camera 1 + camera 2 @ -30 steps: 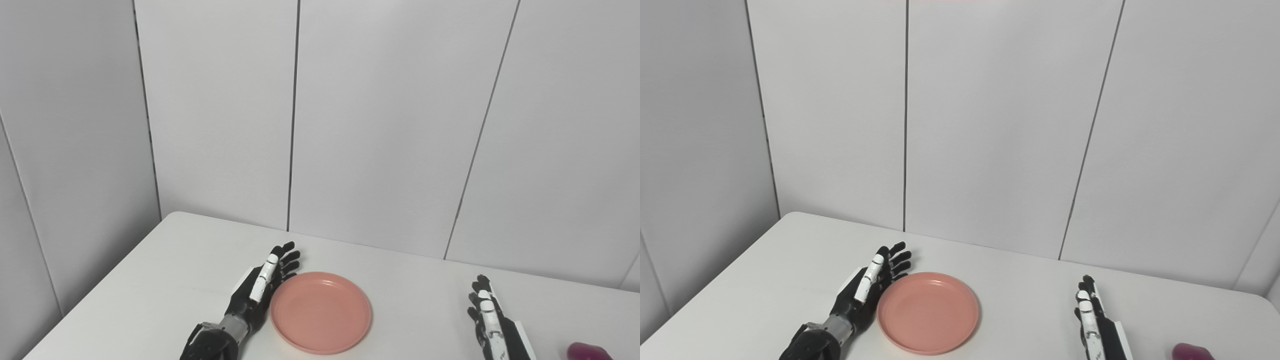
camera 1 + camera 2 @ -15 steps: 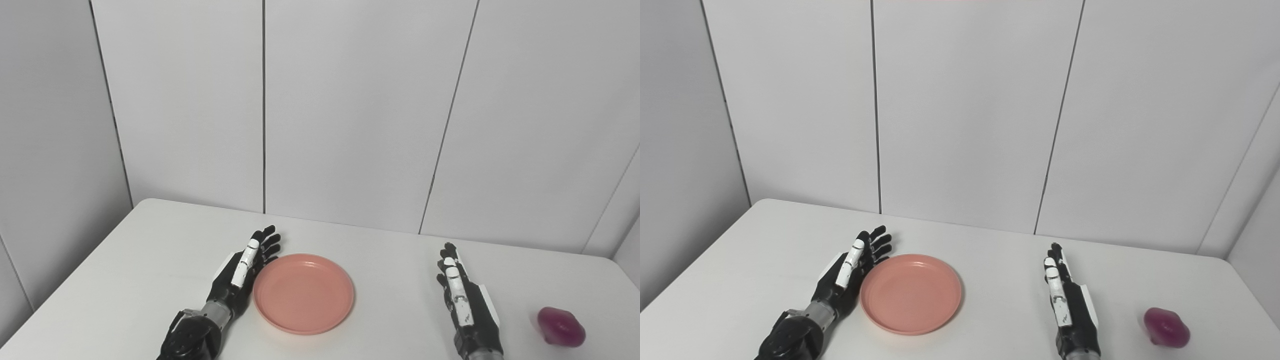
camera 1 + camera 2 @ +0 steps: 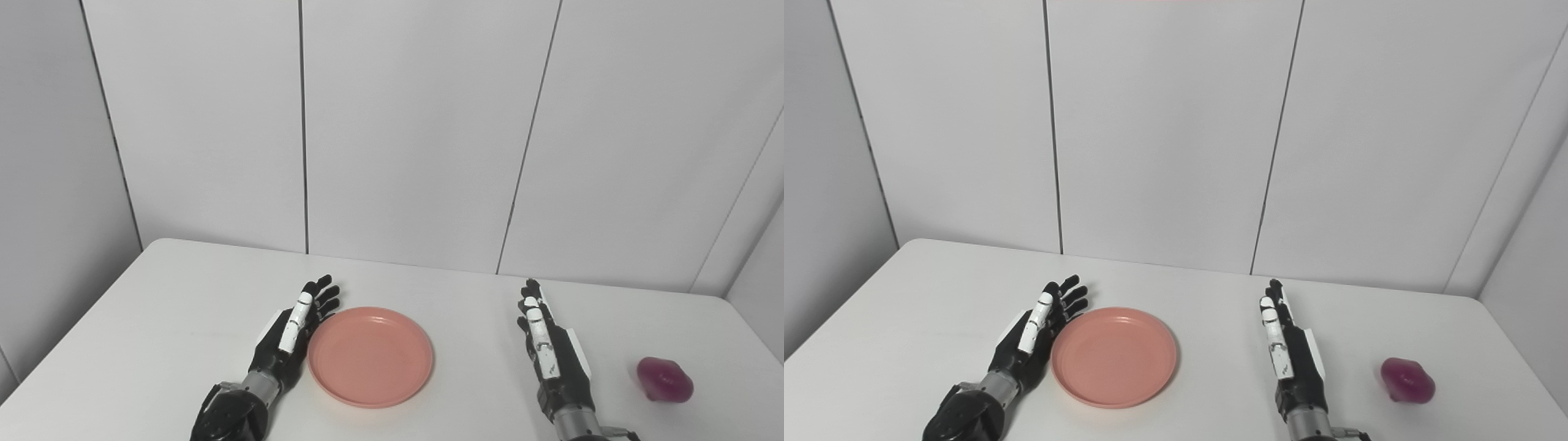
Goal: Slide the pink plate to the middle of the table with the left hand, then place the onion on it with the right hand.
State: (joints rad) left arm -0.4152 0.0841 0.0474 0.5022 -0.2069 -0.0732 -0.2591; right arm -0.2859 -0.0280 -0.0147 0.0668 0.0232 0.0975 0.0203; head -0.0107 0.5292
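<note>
So there's a white table (image 3: 184, 306) pushed up against a plain panelled wall (image 3: 404, 122), and a pink plate (image 3: 370, 356) sits roughly in the middle of it, a bit toward the near edge. The plate has nothing on it. The left robot hand (image 3: 288, 334) lies edge-on right along the plate's left rim, palm facing the plate, fingers stretched out straight and slightly fanned toward the wall, holding nothing. From where I'm standing it looks like it's touching the rim or just beside it, honestly can't tell which.

The right robot hand (image 3: 548, 349) is off to the right of the plate with a clear gap of bare table between them. It's also turned on its edge with the fingers straight out and close together, pointing at the wall, not gripping anything.

The onion (image 3: 664, 379), a purple one, lies on the table further right again, beyond the right robot hand and near the table's right side, well apart from the plate. Nothing is touching it
</note>
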